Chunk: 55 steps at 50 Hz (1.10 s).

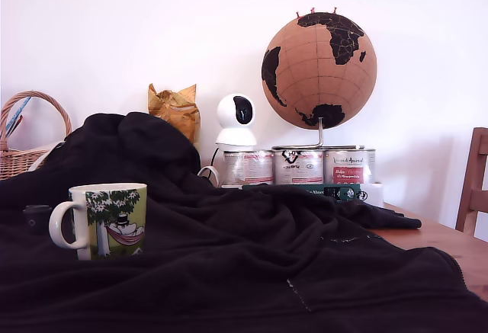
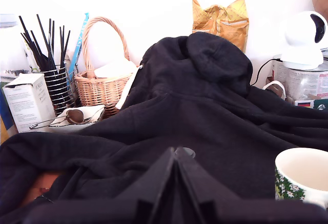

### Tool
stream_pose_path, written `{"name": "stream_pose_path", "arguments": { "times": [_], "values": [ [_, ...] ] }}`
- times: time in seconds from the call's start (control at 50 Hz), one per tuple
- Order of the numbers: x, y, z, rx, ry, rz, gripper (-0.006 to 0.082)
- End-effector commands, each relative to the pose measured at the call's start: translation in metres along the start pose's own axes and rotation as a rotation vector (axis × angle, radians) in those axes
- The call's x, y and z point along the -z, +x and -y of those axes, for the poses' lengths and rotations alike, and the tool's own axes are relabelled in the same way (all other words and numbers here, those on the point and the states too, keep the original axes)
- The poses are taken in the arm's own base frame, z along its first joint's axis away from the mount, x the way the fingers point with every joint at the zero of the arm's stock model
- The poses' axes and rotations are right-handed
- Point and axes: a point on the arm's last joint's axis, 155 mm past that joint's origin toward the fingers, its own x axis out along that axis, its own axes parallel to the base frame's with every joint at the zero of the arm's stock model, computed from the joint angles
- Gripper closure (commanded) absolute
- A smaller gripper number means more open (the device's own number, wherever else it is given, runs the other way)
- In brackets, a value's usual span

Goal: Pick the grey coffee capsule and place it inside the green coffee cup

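my claw [image 2: 177, 193]: jaws look closed, empty | capsule [image 1: 36, 218] on black cloth [image 1: 252, 264] just beside mug [image 1: 107, 220] handle | mug upright, looks empty | pick and place both pending

The green coffee cup [image 1: 107, 222] stands open-mouthed with bare black cloth [image 1: 252, 272] around it, the grey coffee capsule [image 1: 36, 218] just beside its handle.
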Motion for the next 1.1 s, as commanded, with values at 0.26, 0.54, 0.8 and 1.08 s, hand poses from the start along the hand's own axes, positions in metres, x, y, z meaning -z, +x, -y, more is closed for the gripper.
{"name": "stream_pose_path", "arguments": {
  "times": [0.26, 0.54, 0.8, 1.08],
  "values": [
    [0.019, -0.004, 0.014, 0.072, -0.086, -0.095, 0.0786],
    [-0.056, -0.008, 0.016, 0.104, -0.149, 0.199, 0.0786],
    [-0.054, 0.01, 0.02, 0.123, -0.17, 0.171, 0.0786],
    [-0.022, 0.056, 0.02, 0.11, -0.126, -0.007, 0.0785]
  ]
}}
